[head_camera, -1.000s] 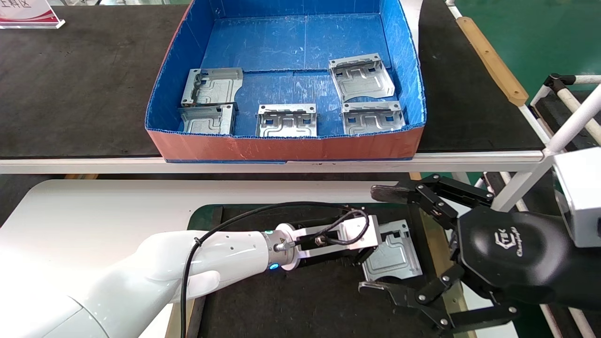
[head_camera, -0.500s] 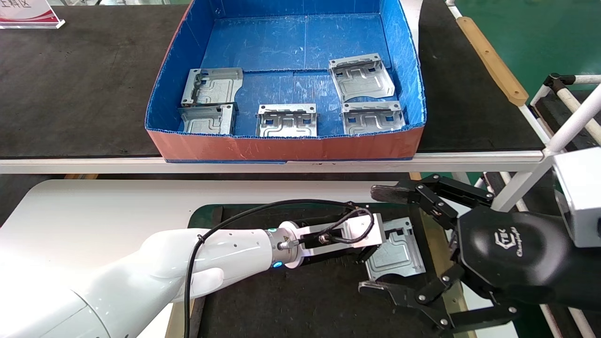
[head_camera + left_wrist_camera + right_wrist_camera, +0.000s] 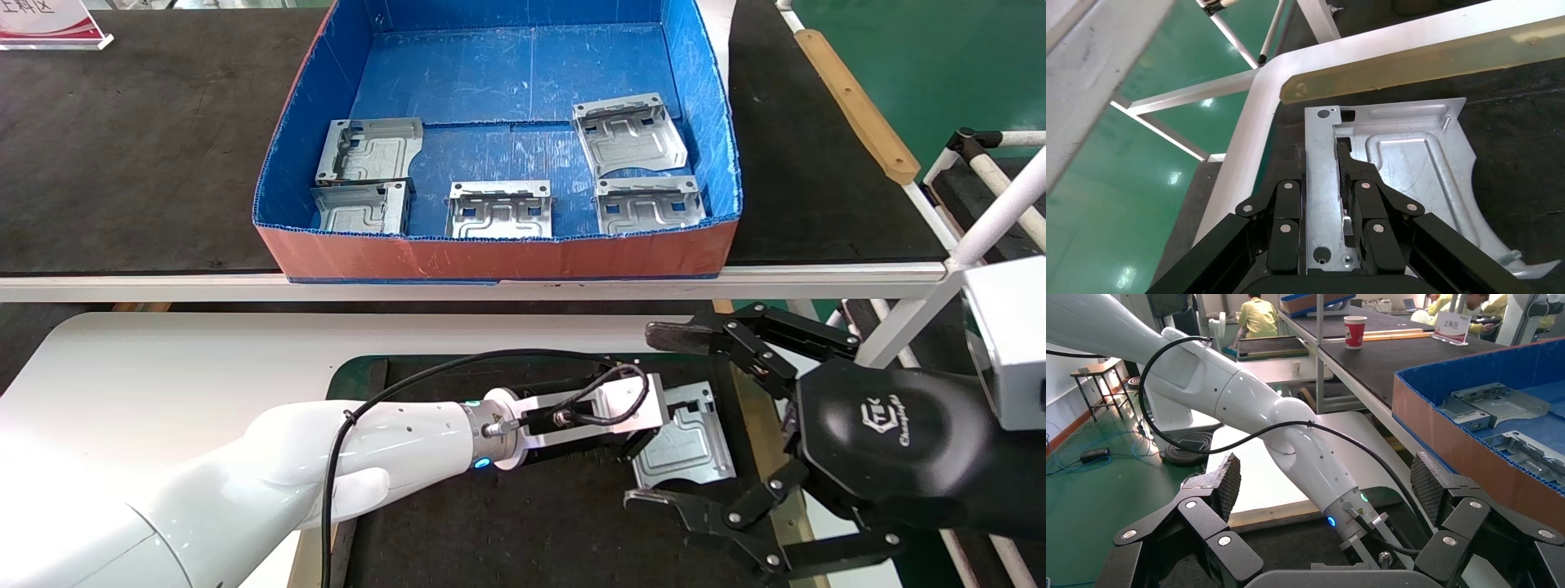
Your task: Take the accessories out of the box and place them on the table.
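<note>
Left wrist view showed the left gripper [image 3: 1324, 205] closed down on the raised edge flange of one stamped steel plate [image 3: 1407, 177], fingers [image 3: 1370, 208] pinching that rib from both sides. Plate lay on, or just above, the dark mat [image 3: 507, 523]; contact could not be told. It sat near the mat's far right corner, close to the tan side strip [image 3: 1425, 58] and the white table [image 3: 163, 367] rim.

Head view: right gripper [image 3: 703, 416] hovered just right of that plate, jaws spread wide, holding nothing. Five more plates lay in the blue box [image 3: 719, 147], which stood beyond the mat on the black bench [image 3: 122, 147]: two plates [image 3: 364, 175] touching at the box's near-left corner, one [image 3: 498, 211] against the middle of the near wall, two [image 3: 637, 167] toward the near right.

Handling, judged: thin sheet metal, stiff, light, won't flex under a pinch. Bare bright surface looked smooth, so likely slippery on flat faces; bent-up tabs and the flange give the surest hold. Edges and the curved notch probably sharp, no fragility concern.

Materials: plates silver, ribbed, with square holes and small round holes. Box corrugated plastic, blue inside, orange-red outer face, low walls. Mat rough and matte with green floor showing beside it.
</note>
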Action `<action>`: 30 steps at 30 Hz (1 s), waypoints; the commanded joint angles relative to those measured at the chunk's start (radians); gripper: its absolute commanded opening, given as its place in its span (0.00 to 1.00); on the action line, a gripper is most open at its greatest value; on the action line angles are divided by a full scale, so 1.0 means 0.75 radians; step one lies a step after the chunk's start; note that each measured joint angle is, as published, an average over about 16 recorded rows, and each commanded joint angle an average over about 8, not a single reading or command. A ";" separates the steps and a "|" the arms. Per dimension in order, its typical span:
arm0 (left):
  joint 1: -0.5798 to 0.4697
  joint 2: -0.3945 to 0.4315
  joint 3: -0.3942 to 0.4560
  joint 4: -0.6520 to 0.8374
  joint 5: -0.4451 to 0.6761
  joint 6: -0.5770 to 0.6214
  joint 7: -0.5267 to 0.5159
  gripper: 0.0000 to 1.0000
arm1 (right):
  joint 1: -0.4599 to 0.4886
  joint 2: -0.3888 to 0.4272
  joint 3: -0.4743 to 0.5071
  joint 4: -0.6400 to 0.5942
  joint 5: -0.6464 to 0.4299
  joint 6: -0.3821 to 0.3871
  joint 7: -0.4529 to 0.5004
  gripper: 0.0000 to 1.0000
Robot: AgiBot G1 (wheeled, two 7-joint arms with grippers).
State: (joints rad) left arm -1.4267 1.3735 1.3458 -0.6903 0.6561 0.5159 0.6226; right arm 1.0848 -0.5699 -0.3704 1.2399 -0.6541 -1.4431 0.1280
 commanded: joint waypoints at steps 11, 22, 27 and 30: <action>0.002 -0.001 -0.010 0.001 0.009 0.004 -0.002 1.00 | 0.000 0.000 0.000 0.000 0.000 0.000 0.000 1.00; 0.033 -0.065 -0.102 -0.050 0.018 0.088 -0.072 1.00 | 0.000 0.000 0.000 0.000 0.000 0.000 0.000 1.00; 0.071 -0.149 -0.218 -0.115 0.025 0.195 -0.160 1.00 | 0.000 0.000 0.000 0.000 0.000 0.000 0.000 1.00; 0.094 -0.199 -0.288 -0.154 0.030 0.260 -0.214 1.00 | 0.000 0.000 0.000 0.000 0.000 0.000 0.000 1.00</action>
State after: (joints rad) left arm -1.3559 1.2237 1.1294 -0.8064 0.6782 0.7109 0.4621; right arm 1.0849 -0.5699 -0.3705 1.2398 -0.6541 -1.4431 0.1280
